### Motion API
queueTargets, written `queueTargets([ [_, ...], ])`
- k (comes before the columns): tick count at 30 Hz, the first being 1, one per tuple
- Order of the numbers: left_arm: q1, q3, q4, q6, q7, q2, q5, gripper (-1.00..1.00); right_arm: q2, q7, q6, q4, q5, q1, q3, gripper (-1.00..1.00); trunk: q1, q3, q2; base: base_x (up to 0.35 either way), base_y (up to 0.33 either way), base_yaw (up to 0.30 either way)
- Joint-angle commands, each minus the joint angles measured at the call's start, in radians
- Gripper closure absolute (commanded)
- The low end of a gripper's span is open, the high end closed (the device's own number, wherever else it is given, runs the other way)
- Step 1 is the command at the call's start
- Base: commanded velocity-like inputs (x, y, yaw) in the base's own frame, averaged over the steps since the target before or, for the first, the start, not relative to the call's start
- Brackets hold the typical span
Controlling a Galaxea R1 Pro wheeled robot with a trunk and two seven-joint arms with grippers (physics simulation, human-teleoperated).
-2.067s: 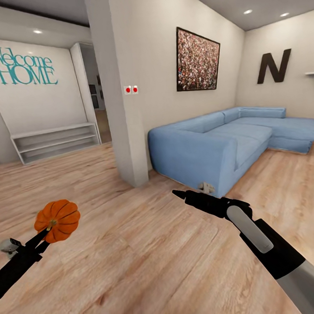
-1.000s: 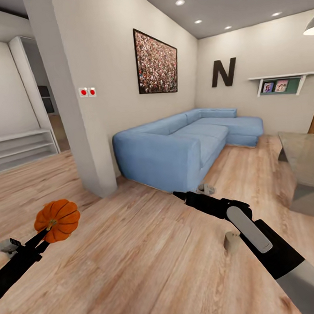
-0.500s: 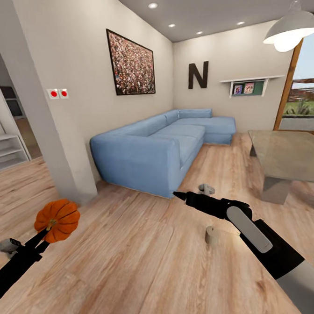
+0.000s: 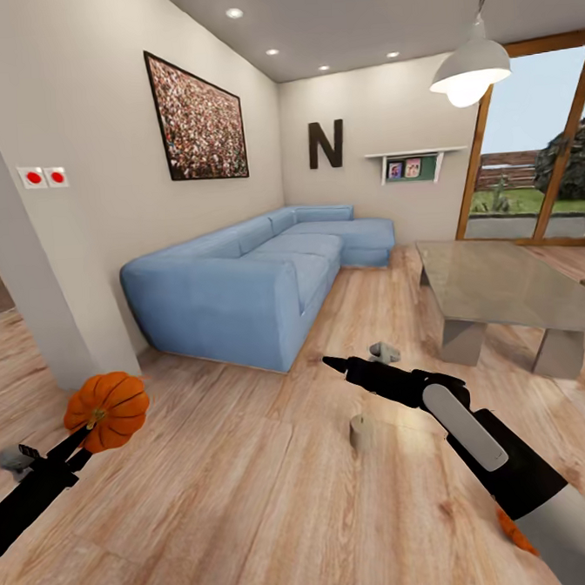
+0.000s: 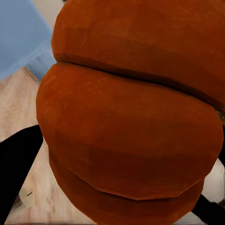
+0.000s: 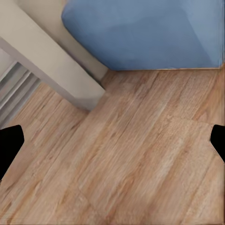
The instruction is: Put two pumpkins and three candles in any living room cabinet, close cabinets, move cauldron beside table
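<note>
We read one dark letter "N" [image 4: 326, 144] on the far wall at 12 o'clock. Our left gripper [image 4: 76, 440] clamped a pumpkin [image 4: 107, 411] at 9 o'clock. Our right gripper [image 6: 112, 138] had its fingers spread wide and bare over the floor [image 4: 254, 496]. One candle [image 4: 361, 432] stood at 5 o'clock below its tip, the table [image 4: 502, 291] at 2 o'clock.

A blue corner sofa [image 4: 240, 287] sits against the wall beneath a speckled framed picture [image 4: 198, 120] — a black letter N [image 4: 326, 144] hangs nearby, a white pendant lamp [image 4: 469, 71] overhead.
</note>
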Motion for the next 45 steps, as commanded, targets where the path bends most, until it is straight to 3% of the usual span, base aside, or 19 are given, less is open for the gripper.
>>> queueTargets([
  [1,0.0,0.0,-0.001,0.011,-0.001,0.0,0.009,1.0,-0.001,-0.009,0.0,-0.001,-0.013,-0.001,0.002,-1.0,0.0,-0.001,0.0,0.0,0.0,-0.291],
  [28,0.0,0.001,0.0,0.011,-0.001,0.0,0.009,1.0,-0.001,-0.009,-0.001,0.001,-0.015,-0.001,0.002,-1.0,0.0,-0.001,0.0,0.009,0.0,-0.291],
  [45,0.0,0.002,-0.001,0.011,-0.001,0.0,0.009,1.0,-0.001,-0.009,-0.001,0.001,-0.017,-0.001,0.002,-1.0,0.0,-0.001,0.0,0.218,0.124,-0.291],
])
